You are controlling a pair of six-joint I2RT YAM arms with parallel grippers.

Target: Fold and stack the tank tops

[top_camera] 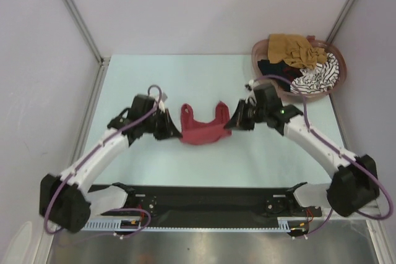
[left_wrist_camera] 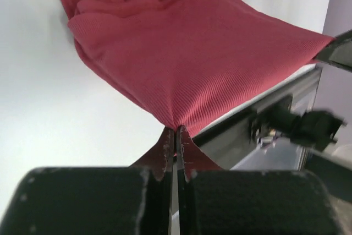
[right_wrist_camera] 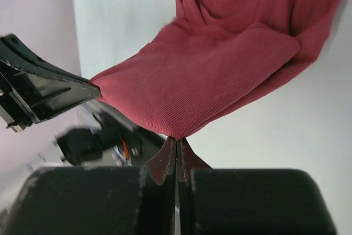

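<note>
The dark red tank top (top_camera: 201, 129) hangs stretched between my two grippers over the middle of the table, straps trailing toward the far side. My left gripper (top_camera: 177, 133) (left_wrist_camera: 176, 130) is shut on the left corner of its hem, and the red tank top (left_wrist_camera: 192, 53) fans out from the pinched tips. My right gripper (top_camera: 228, 124) (right_wrist_camera: 177, 138) is shut on the opposite corner of the red tank top (right_wrist_camera: 203, 75). A mustard-brown tank top (top_camera: 296, 49), a black one (top_camera: 272, 67) and a black-and-white striped one (top_camera: 322, 75) lie heaped in the basket.
The pinkish-brown oval basket (top_camera: 255, 51) stands at the far right corner, just behind the right arm's wrist. Grey walls close in the table on the left, back and right. The black base rail (top_camera: 204, 199) runs along the near edge.
</note>
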